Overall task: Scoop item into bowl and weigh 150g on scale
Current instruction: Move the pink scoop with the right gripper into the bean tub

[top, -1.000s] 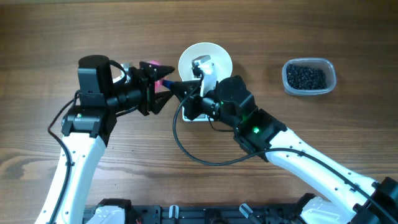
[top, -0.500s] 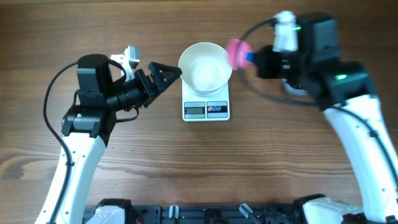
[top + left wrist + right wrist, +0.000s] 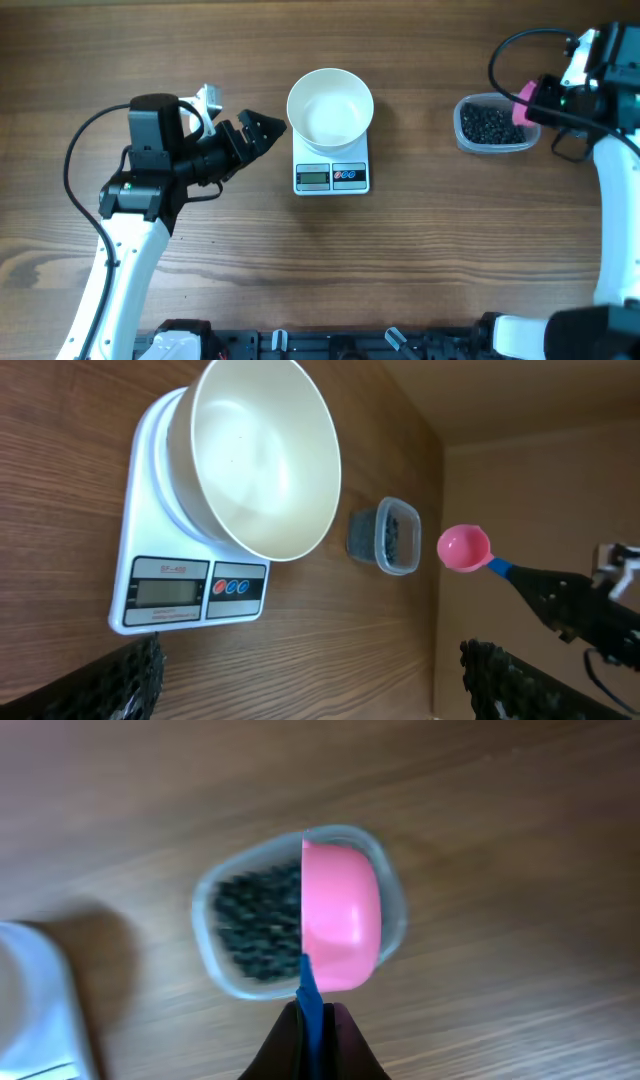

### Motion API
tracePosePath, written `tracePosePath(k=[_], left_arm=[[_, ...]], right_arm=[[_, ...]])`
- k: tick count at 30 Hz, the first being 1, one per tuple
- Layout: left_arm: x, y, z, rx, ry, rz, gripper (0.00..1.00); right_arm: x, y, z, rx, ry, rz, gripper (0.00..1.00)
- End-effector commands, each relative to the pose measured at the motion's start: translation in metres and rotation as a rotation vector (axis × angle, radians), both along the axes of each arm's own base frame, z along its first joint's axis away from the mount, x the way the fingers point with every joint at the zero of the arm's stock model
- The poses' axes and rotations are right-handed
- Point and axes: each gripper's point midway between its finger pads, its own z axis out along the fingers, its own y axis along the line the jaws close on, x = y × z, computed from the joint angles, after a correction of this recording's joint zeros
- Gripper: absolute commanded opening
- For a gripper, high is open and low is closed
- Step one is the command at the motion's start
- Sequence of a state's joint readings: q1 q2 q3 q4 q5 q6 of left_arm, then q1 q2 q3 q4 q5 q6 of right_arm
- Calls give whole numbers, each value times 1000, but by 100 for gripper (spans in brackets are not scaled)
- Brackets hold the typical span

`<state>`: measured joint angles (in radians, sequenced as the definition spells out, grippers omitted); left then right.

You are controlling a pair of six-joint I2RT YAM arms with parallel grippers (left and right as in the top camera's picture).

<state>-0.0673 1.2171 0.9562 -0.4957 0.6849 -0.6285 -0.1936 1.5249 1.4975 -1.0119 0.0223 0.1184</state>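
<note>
Many loose pieces: the item (image 3: 488, 125) is small, round, black and shiny, and lies in the tub at the right of the table.
Tub: the tub (image 3: 497, 124) is clear plastic, a rounded rectangle with thin walls, standing well apart from the scale.
Table: the table (image 3: 200, 50) is brown wood with a long grain running across.
Bowl: the bowl (image 3: 330, 105) is round, plain white and smooth, with a glossy inside. It sits upright on the scale's platform, its rim wider than the platform.
Scale: the scale (image 3: 332, 177) is small, white and square with rounded corners. It has a grey display and three small round buttons, one red and two blue, on its front edge. The reading is too small to tell.
Scoop: the scoop (image 3: 340, 915) has a pink rounded cup on a thin blue handle and is over the right half of the tub. Whether it touches the pieces cannot be told.
Left jaws: the left gripper (image 3: 268, 122) is black with ribbed pads, its jaws wide apart and holding nothing. It is just left of the bowl and not touching it.
Right jaws: the right gripper (image 3: 313, 1045) is black, its jaws pressed together on the scoop's blue handle.
</note>
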Motion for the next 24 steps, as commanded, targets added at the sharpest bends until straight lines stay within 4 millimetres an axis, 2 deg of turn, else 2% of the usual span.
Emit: tracePosePath(k=[1,6,9,11,20,24], left_arm=[[-1,1,3,41,-44,-21,100],[-2,2,2,42,-35,-21,100],[-2,2,1,42,-34,-21,100],[-2,2,1,42,-34,-21,100],[-1,3,0,60,-43,-23,100],[-1,3,0,60,-44,-23,100]], right_arm=[[8,-23,-26,-143,111,34,4],[19,-25,-70,-147,222,102,4],[29,3,-96,-23,236,268,4],[32,10,-101,19,230,292,4],[31,11,-104,26,238,294,4],[44,9,-100,-13,189,341,5]])
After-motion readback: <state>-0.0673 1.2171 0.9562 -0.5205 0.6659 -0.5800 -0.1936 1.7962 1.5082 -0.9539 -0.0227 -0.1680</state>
